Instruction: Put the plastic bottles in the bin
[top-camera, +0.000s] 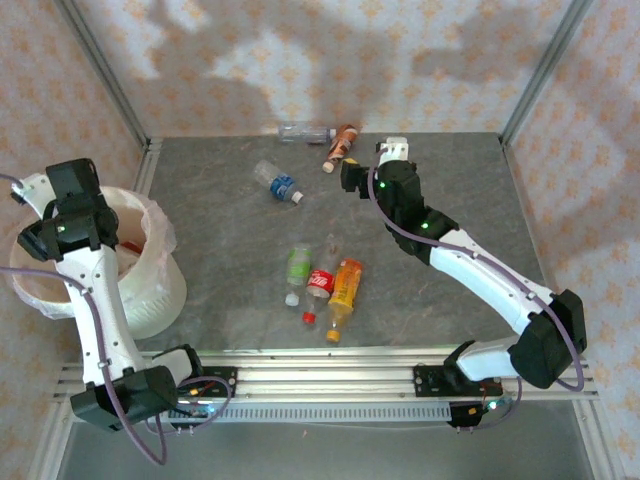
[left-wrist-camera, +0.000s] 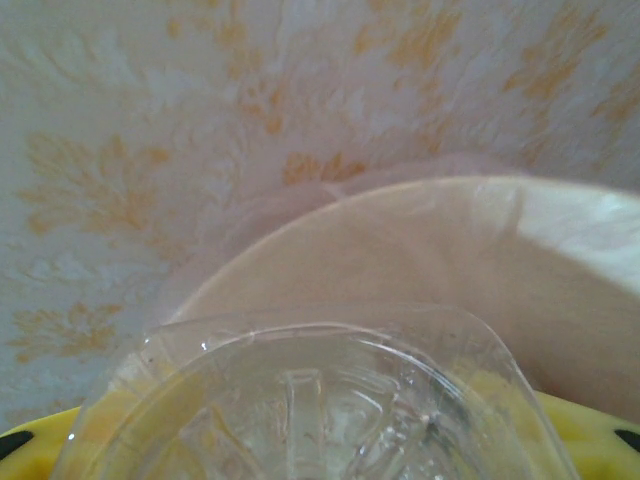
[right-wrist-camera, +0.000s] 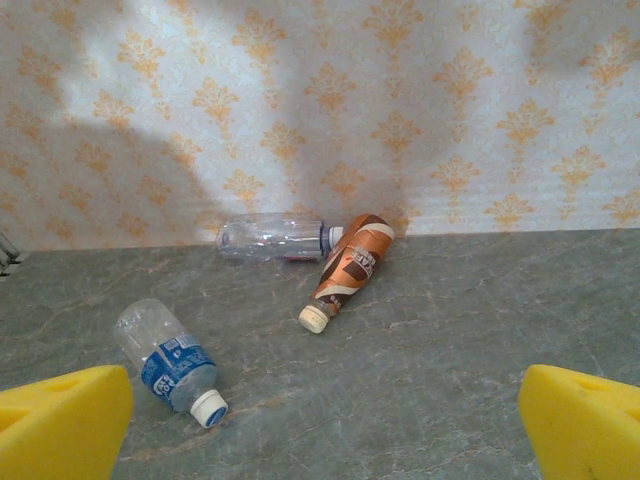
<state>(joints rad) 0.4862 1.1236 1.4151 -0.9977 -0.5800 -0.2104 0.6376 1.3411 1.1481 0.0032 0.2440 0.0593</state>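
My left gripper (top-camera: 35, 240) hangs over the bin (top-camera: 160, 290), shut on a clear plastic bottle (left-wrist-camera: 320, 400) whose base shows between the yellow pads (left-wrist-camera: 30, 450). The bin's bag-lined rim (left-wrist-camera: 450, 250) lies just beyond it. My right gripper (top-camera: 393, 150) is open at the back of the table with nothing between its pads (right-wrist-camera: 60, 420). Ahead of it lie a brown-labelled bottle (right-wrist-camera: 350, 265), a clear bottle (right-wrist-camera: 272, 238) by the wall and a blue-labelled bottle (right-wrist-camera: 170, 360). Mid-table lie a green-labelled bottle (top-camera: 298, 268), a red cola bottle (top-camera: 320, 285) and an orange bottle (top-camera: 345, 288).
Patterned walls close the table at the back and sides, with metal posts in the corners (top-camera: 140, 135). The bin stands at the table's left edge, beside the left arm's base. An aluminium rail (top-camera: 320, 375) runs along the near edge.
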